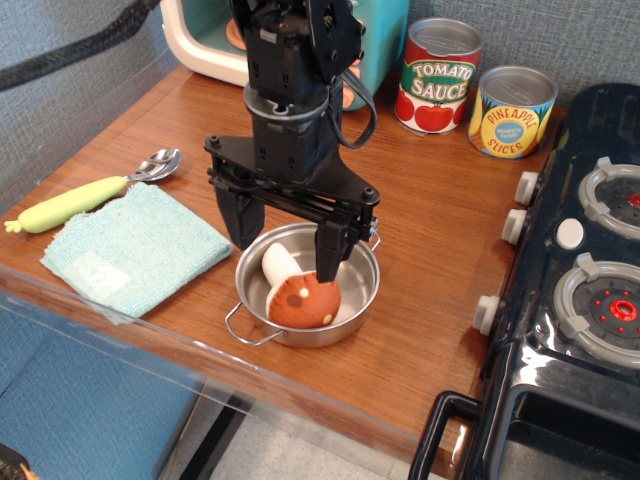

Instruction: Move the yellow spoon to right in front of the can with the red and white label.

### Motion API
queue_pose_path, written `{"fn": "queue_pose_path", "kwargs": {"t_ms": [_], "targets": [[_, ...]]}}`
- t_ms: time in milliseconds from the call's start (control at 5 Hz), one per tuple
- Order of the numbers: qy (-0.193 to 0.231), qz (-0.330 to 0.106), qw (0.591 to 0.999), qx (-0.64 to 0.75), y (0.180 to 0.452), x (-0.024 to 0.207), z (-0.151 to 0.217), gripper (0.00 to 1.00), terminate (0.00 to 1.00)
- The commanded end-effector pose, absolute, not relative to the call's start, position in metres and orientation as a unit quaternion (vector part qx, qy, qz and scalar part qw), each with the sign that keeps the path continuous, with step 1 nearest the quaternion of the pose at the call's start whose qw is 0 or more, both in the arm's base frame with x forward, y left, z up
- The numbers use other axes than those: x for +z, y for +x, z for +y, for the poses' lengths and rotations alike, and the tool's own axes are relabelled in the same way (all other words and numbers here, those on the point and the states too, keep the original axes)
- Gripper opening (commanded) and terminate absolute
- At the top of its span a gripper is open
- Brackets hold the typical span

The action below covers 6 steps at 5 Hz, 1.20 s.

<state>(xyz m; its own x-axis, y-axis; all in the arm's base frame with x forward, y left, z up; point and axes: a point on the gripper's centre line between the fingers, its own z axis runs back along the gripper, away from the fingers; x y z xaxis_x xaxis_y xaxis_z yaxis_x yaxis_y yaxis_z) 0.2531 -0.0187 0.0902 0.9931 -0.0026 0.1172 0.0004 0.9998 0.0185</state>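
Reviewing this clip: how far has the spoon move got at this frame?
Nothing looks done. The spoon lies at the table's left edge beside the blue cloth, far from the tomato sauce can at the back. In hand: nothing; the gripper is open above the small pot holding a toy mushroom. Left: reach the spoon, grasp it, carry it over and set it just in front of the can.

A play kitchen set up on a wooden table (430,200). A toy stove (590,260) with knobs stands beside food cans (440,75), a small pot (345,300) and a dishcloth (135,245).
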Motion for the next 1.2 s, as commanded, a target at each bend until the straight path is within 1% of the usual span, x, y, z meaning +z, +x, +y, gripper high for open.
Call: {"fn": "queue_pose_path", "kwargs": {"t_ms": [0,200,400,600,800,1000], "targets": [[0.009,-0.059,0.998,-0.001,0.253,0.090,-0.019,1.00,0.00],[-0.002,-0.047,0.999,0.013,0.261,0.095,0.024,1.00,0.00],[0.005,-0.047,0.999,0.022,0.276,0.103,0.069,1.00,0.00],[0.046,-0.049,0.998,0.017,0.284,0.106,0.116,1.00,0.00],[0.070,-0.038,0.997,0.015,0.279,0.104,0.165,1.00,0.00],[0.076,-0.018,0.997,0.004,0.273,0.094,0.203,1.00,0.00]]}}
